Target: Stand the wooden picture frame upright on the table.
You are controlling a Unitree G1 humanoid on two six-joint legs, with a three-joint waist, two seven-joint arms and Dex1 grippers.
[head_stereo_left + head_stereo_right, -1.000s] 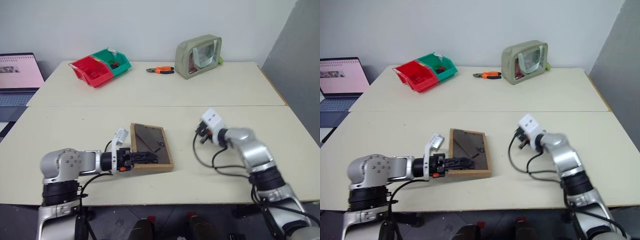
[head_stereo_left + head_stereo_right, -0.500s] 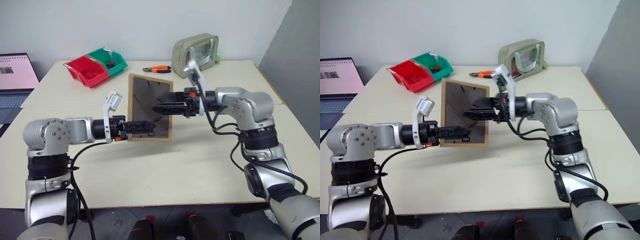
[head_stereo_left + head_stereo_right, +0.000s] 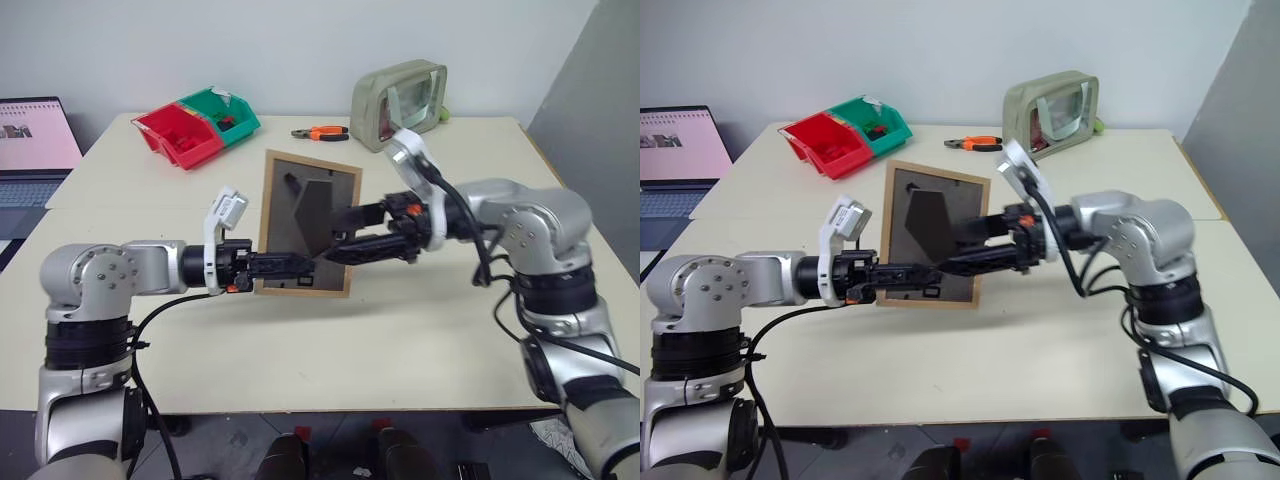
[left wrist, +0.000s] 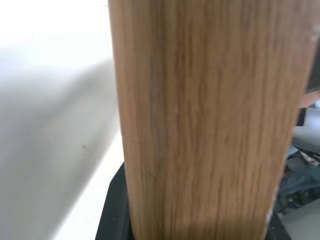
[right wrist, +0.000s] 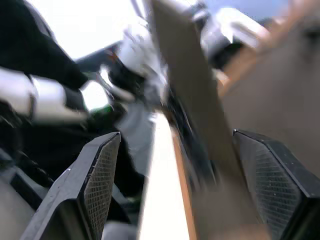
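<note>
We see the left pincer clenched on the frame's left edge, holding it upright above the near half of the bench; whether the bottom edge touches the surface we cannot tell. The frame's dark back faces us, with its stand folded out from the panel. In the left wrist view the light wood edge fills the space between that pincer's black fingers. The right pincer reaches in from the right with its jaws spread apart, released, one finger on either side of the stand; the right wrist view shows the stand's brown strip between its two ribbed pads, touching neither. Beyond the seam, on the far half of the bench, red and green bins sit to the left, orange-handled pliers near the middle, and an olive pouch with a clear window just beside them. A laptop stands off the bench's left end.
</note>
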